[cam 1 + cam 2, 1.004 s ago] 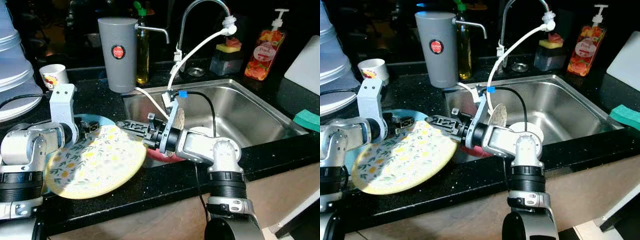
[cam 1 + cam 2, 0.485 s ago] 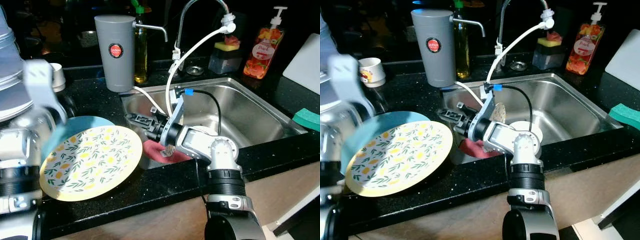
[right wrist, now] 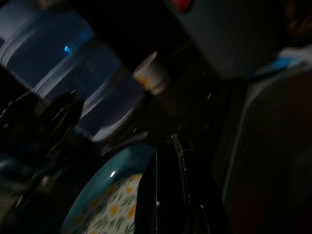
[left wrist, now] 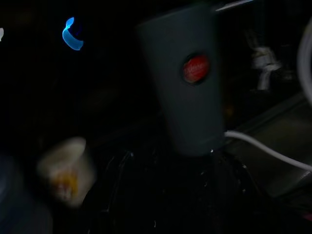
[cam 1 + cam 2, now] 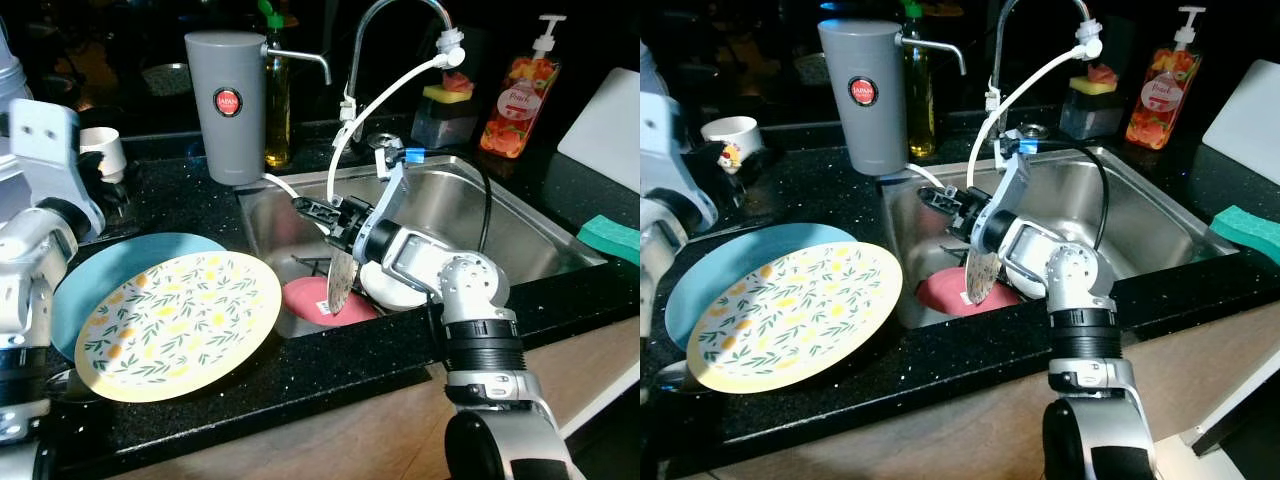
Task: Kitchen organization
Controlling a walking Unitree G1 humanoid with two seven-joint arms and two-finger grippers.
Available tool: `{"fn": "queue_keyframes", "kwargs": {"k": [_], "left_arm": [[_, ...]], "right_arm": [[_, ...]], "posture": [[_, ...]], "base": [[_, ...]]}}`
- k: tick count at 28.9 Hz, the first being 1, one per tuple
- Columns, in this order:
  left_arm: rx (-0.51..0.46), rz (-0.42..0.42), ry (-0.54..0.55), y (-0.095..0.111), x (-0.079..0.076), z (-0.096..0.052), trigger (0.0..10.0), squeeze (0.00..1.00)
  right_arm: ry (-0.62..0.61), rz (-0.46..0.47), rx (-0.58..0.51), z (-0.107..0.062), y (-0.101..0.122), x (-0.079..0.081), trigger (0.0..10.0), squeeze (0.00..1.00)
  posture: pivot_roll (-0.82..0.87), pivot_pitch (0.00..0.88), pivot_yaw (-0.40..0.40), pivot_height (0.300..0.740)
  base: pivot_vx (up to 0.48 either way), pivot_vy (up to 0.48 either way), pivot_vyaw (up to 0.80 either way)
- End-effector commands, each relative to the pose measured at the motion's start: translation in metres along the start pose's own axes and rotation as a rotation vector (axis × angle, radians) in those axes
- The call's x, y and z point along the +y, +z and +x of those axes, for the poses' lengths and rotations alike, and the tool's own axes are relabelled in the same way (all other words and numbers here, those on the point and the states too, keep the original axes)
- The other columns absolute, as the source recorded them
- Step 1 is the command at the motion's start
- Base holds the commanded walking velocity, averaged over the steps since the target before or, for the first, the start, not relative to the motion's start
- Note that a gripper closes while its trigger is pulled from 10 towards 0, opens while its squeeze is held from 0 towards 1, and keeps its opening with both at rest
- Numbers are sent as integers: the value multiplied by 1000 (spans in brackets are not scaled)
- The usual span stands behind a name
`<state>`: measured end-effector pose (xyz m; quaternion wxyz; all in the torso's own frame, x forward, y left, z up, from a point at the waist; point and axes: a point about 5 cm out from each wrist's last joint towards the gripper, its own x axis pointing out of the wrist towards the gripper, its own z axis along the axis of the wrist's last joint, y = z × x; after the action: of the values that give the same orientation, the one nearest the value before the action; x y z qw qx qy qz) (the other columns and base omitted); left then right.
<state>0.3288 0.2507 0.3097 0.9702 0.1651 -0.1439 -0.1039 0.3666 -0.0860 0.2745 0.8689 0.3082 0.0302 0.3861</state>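
A yellow floral plate [image 5: 175,325] lies flat on a teal plate [image 5: 110,265] on the black counter, left of the sink [image 5: 520,215]. My right gripper [image 5: 312,210] hovers over the sink's left side, pointing toward the plates and clear of them. Below it, a small speckled plate [image 5: 338,282] stands on edge beside a red plate [image 5: 305,298] and a white bowl [image 5: 385,290]. My left gripper [image 5: 100,190] is raised behind the plates, near a small printed cup [image 5: 100,150]. The dark left wrist view shows the grey canister [image 4: 190,83] and that cup [image 4: 63,168].
A grey canister [image 5: 228,105] and an oil bottle [image 5: 277,100] stand behind the plates. The faucet [image 5: 385,20] with a white hose [image 5: 385,100] rises behind the sink. A soap bottle [image 5: 508,100], a green sponge [image 5: 612,238] and a white board [image 5: 610,130] are to the right.
The floral plate, held tilted between both grippers, now lies flat on the teal plate. My left arm lifted back and away. My right gripper withdrew to the right over the sink.
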Motion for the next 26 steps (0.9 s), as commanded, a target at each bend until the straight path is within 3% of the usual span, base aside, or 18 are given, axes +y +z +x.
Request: {"fn": "queue_keyframes", "kwargs": {"k": [1,3,4,5,7,9,10,11,13,16,18,21,26], "left_arm": [[6,51,-26,1,-1,-1,10000,0],[62,33,-245,1,-13,-9,10000,0],[62,33,-245,1,-13,-9,10000,0],[69,29,-313,2,-16,-12,10000,0],[141,-52,-571,1,-27,-33,10000,0],[187,-159,-689,-1,-29,-48,10000,0],[154,-249,-740,4,-29,-53,10000,0],[154,-249,-740,4,-29,-53,10000,0],[70,-327,-868,16,-44,-57,10000,0],[49,-360,-941,21,-52,-60,10000,0],[32,-403,-1073,28,-65,-66,10000,0],[132,-362,-1232,26,-78,-80,10000,0],[289,-233,-1320,18,-89,-96,10000,0]], "right_arm": [[-10,-16,-5,-1,-1,-3,10000,0],[-25,-28,-45,-4,3,-7,10000,0],[-25,-28,-45,-4,3,-7,10000,0],[-26,-33,-50,-5,3,-8,10000,0],[-23,-43,-47,-9,3,-11,10000,0],[-21,-51,-42,-11,2,-14,10000,0],[-17,-51,-37,-13,1,-15,10000,0],[-17,-51,-37,-13,1,-15,10000,0],[-19,-48,-37,-13,0,-16,10000,0],[-20,-48,-37,-13,-1,-17,10000,0],[-18,-45,-37,-12,-1,-17,10000,0],[-8,-40,-32,-11,-2,-16,10000,0],[9,-37,-11,-11,-5,-14,10000,0]], "posture": [[70,41,-4,740],[75,43,-3,740],[75,43,-3,740],[75,43,-3,740],[75,43,-3,740],[75,43,-3,740],[75,43,-3,740],[75,43,-3,740],[84,56,-5,740],[84,56,-5,740],[84,56,-5,740],[81,58,-4,740],[77,60,0,740]], "base": [[0,0,0],[0,0,0],[0,0,0],[0,0,0],[0,0,0],[0,0,0],[0,0,0],[0,0,0],[0,0,0],[0,0,0],[0,0,0],[0,0,0],[0,0,0]]}}
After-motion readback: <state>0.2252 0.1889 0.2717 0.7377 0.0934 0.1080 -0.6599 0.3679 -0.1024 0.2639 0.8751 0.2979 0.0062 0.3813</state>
